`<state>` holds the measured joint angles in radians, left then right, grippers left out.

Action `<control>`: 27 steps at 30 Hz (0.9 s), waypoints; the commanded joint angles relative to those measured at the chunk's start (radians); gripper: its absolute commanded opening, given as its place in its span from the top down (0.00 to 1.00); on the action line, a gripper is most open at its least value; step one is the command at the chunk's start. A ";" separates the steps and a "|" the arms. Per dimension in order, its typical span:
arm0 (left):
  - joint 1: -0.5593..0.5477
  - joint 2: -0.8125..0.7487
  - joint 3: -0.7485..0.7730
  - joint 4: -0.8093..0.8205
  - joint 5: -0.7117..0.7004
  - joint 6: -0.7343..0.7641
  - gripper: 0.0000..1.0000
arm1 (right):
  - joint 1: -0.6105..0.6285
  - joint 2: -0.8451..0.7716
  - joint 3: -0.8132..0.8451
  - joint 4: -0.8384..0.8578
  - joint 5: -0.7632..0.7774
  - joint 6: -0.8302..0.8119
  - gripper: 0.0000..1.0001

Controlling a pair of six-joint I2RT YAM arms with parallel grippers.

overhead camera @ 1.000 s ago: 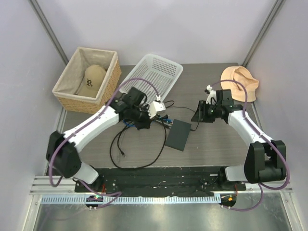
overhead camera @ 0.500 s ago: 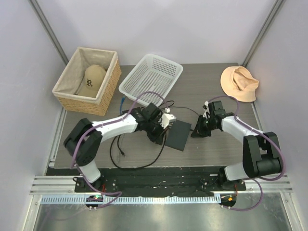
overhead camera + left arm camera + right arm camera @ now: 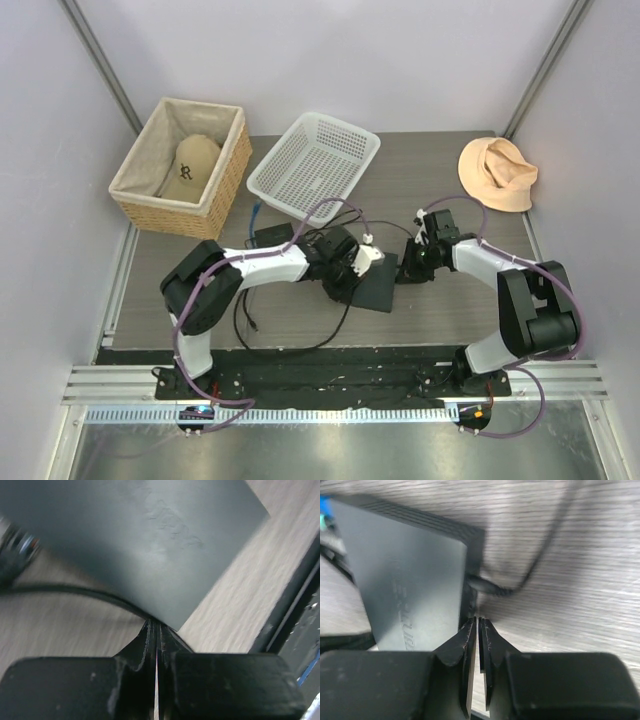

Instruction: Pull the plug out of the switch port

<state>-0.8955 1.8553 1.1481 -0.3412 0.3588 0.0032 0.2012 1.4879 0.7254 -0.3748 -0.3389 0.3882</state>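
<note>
The switch, a flat matte-black box [image 3: 378,285], lies at mid-table. It fills the left wrist view [image 3: 150,540] and shows in the right wrist view [image 3: 415,580]. A black plug with its thin cord [image 3: 487,587] sits in the box's narrow right edge. My right gripper [image 3: 407,266] is shut and empty, its tips [image 3: 478,622] right beside that edge, just short of the plug. My left gripper [image 3: 352,272] is shut and empty, its tips [image 3: 156,626] at the box's left corner, over a black cable [image 3: 75,590].
A wicker basket [image 3: 225,170] holding a tan cap stands at back left. A white plastic basket [image 3: 315,160] stands behind the switch. A peach hat [image 3: 497,172] lies at back right. A black adapter brick [image 3: 272,236] and looped cords [image 3: 290,340] lie left of the switch.
My left gripper has swung right from the adapter brick to the switch's left side. My right gripper has moved down and left to the switch's right edge.
</note>
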 commanded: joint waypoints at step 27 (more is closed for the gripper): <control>0.230 -0.255 -0.014 -0.423 0.134 0.451 0.96 | -0.126 -0.093 0.275 -0.236 0.038 -0.308 0.68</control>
<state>-0.7082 1.6306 1.1923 -0.6506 0.4305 0.3569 0.0708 1.4666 1.0126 -0.6308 -0.2817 0.1017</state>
